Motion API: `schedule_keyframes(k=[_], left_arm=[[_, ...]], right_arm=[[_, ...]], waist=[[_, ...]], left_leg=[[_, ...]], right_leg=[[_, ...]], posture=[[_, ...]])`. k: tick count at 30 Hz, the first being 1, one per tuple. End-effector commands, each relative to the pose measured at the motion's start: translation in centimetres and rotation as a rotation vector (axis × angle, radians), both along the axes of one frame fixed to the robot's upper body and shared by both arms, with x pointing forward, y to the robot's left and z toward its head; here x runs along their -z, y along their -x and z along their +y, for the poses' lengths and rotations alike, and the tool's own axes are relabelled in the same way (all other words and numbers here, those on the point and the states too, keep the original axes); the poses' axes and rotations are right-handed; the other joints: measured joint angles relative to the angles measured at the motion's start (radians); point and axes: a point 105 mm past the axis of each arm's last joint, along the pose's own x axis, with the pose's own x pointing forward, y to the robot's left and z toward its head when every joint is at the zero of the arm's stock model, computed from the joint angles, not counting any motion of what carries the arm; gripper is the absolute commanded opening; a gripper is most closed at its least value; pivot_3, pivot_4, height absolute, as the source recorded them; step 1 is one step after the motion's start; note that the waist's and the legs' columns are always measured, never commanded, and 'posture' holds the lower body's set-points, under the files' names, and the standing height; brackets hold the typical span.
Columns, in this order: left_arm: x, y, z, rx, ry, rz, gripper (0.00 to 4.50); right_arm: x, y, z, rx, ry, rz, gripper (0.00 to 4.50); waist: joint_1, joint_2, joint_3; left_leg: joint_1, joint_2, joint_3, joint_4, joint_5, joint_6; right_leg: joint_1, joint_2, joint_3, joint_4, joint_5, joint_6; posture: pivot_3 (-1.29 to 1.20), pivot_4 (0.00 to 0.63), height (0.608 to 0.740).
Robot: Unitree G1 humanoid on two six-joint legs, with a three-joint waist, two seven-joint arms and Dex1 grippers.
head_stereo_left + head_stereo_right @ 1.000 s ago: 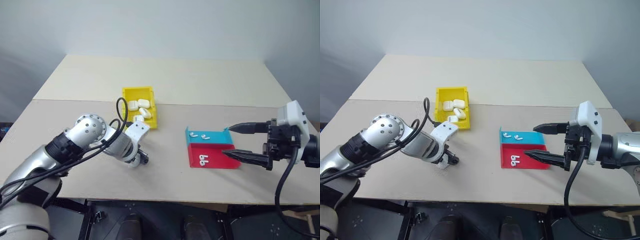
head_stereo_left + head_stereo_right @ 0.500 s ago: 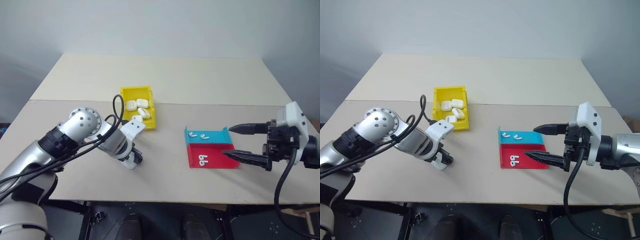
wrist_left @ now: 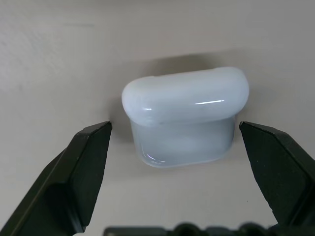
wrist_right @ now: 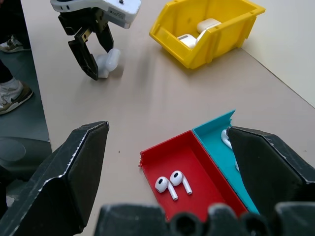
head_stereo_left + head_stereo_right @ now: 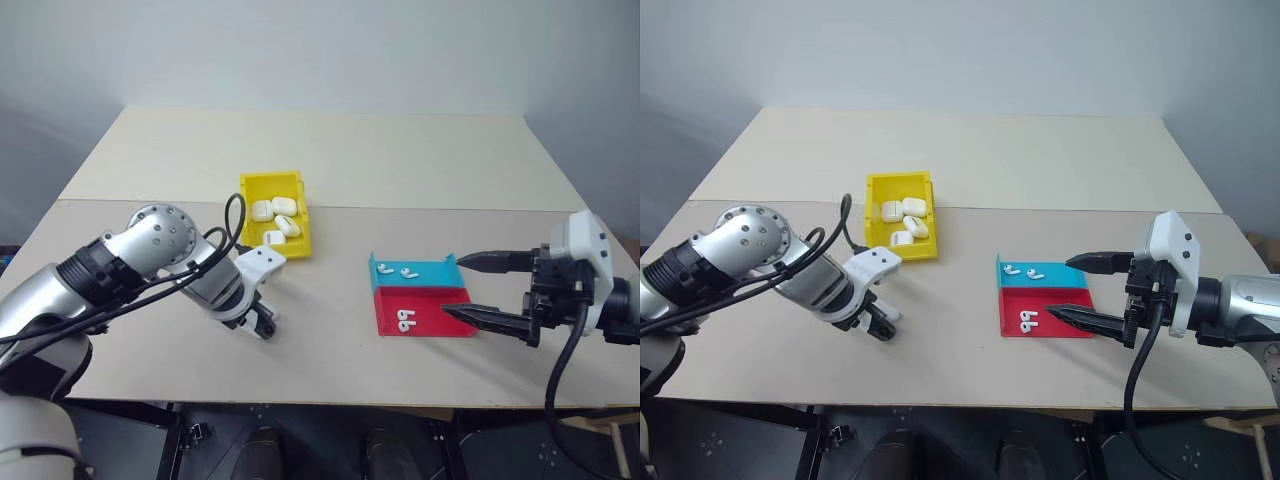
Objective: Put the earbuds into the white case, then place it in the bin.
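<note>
One white case [image 3: 184, 115] between claw fingers [image 3: 81, 172]

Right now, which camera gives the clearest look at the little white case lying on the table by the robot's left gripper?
The left wrist view: the white case sits large between the left gripper's open fingers, untouched. The right wrist view shows it small beside that gripper; in the head views the gripper mostly hides it.
</note>
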Motion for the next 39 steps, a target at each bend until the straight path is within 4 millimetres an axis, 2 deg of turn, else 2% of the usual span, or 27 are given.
schedule_keyframes(k=[1,6,9,12,13,17,21,26,30,33,35,37,39], left_arm=[[-0.6,-0.2,-0.5,0.013,0.014,-0.024,4.5],[-0.6,-0.3,-0.8,0.011,0.027,-0.044,4.5],[-0.8,-0.6,-1.0,-0.005,0.033,-0.074,3.89],[-0.9,-0.8,-1.1,-0.022,0.043,-0.108,2.97],[-0.9,-0.8,-1.1,-0.023,0.046,-0.109,2.83],[-1.2,-0.7,-1.3,-0.043,0.091,-0.153,2.83],[-2.6,-0.7,-0.7,-0.066,0.149,-0.218,2.83],[-7.1,-1.0,-1.1,-0.098,0.398,-0.365,2.83],[-11.3,-0.7,-0.5,-0.119,0.538,-0.592,2.83],[-13.3,-0.8,-0.6,-0.053,0.646,-0.777,2.83],[-14.6,-0.3,-1.0,0.043,0.777,-0.828,2.83],[-16.5,0.1,-1.0,0.125,0.958,-0.976,2.83],[-17.4,0.7,-1.0,0.235,1.125,-0.997,2.83]], right_arm=[[-1.2,0.3,0.0,-0.004,-0.006,-0.071,4.46],[-1.2,0.4,0.0,-0.006,-0.001,-0.072,4.46],[-1.2,0.4,0.0,-0.007,0.003,-0.072,4.5],[-1.2,0.4,0.0,-0.007,0.004,-0.072,4.5],[-1.2,0.4,0.0,-0.008,0.005,-0.072,4.5],[-1.1,0.3,0.0,-0.008,0.004,-0.073,4.5],[-0.9,0.3,0.0,-0.009,0.009,-0.078,4.5],[-0.9,0.2,0.0,-0.012,0.004,-0.088,4.5],[-1.2,-0.1,0.1,-0.018,-0.01,-0.106,4.5],[-1.4,-0.3,0.2,-0.022,-0.02,-0.116,4.5],[-1.5,-0.3,0.2,-0.027,-0.023,-0.125,4.5],[-1.7,-0.4,0.3,-0.029,-0.028,-0.137,4.5],[-1.8,-0.5,0.6,-0.036,-0.035,-0.146,4.5]], waist=[[0.0,0.0,0.0],[0.001,0.0,0.0],[0.001,0.0,0.0],[0.0,0.0,0.0],[0.0,0.0,0.0],[-0.001,0.0,0.0],[-0.005,-0.001,0.0],[-0.006,-0.001,0.0],[-0.006,-0.001,0.001],[-0.006,-0.001,0.001],[-0.005,-0.001,0.001],[-0.005,0.0,0.0],[-0.003,0.0,0.0]], left_leg=[[0.0,0.0,0.0,0.0,0.0,0.0],[0.0,0.0,0.0,0.0,0.0,0.0],[0.0,0.0,0.0,0.0,0.0,0.0],[0.0,0.0,0.0,0.0,0.0,0.0],[0.0,0.0,0.0,0.0,0.0,0.0],[0.0,0.0,0.0,0.0,0.0,0.0],[-0.001,0.0,0.0,0.0,0.0,0.0],[-0.002,0.0,0.0,0.0,0.0,0.0],[-0.002,0.0,0.0,0.0,0.0,0.0],[-0.002,0.0,0.001,-0.001,0.0,0.0],[-0.001,0.0,0.001,-0.001,0.0,0.0],[-0.001,0.0,0.001,-0.001,0.0,0.0],[-0.001,0.0,0.002,-0.001,0.0,-0.001]], right_leg=[[0.0,0.0,0.0,0.0,0.0,0.0],[0.0,0.0,0.0,0.0,0.0,0.0],[0.0,0.0,0.0,0.0,0.0,0.0],[0.0,0.0,0.0,0.0,0.0,0.0],[0.0,0.0,0.0,0.0,0.0,0.0],[0.0,0.0,0.0,0.0,0.0,0.0],[-0.001,0.0,0.0,0.0,0.0,0.0],[-0.003,0.0,0.0,0.0,0.0,0.0],[-0.002,0.0,0.0,0.0,0.0,0.0],[-0.002,0.0,0.0,0.0,0.0,0.0],[-0.002,0.0,0.0,0.0,0.0,0.0],[-0.002,0.0,0.0,0.0,0.0,0.0],[-0.002,0.0,0.0,-0.001,0.0,0.0]], posture=[[0.0,0.15,0.74],[0.0,0.15,0.74],[0.0,0.15,0.74],[0.0,0.15,0.74],[0.0,0.15,0.74],[0.0,0.15,0.74],[0.0,0.15,0.74],[0.0,0.15,0.74],[0.0,0.15,0.74],[0.0,0.15,0.74],[0.0,0.15,0.74],[0.0,0.15,0.74],[0.0,0.15,0.74]])
